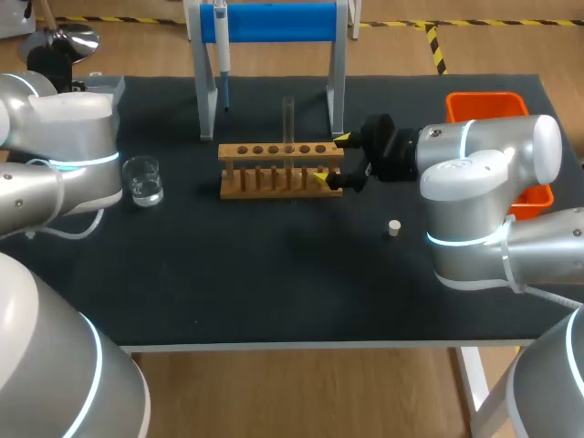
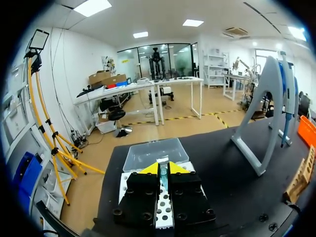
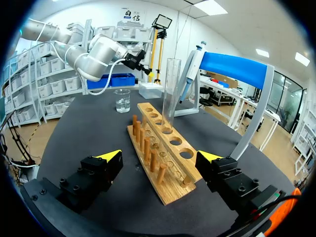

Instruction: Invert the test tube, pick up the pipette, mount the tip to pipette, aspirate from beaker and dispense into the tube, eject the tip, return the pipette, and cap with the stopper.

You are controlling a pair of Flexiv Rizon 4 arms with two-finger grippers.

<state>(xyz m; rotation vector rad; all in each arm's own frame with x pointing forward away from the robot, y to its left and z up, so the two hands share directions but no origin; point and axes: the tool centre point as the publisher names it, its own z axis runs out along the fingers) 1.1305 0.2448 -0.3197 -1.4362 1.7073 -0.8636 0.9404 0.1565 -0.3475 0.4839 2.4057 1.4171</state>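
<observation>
Straddling the rack's right end, my right gripper is spread wide, likely to steady it. Left gripper is clenched over the tip box.

Tube in rack; beaker left, stopper right.

l arm sits folded back at the far left, its l gripper w/ both yellow tips pressed together, while r arm stretches in from the right, wrist roughly level, r gripper turned sideways w/ its fingers spread wide apart.
</observation>
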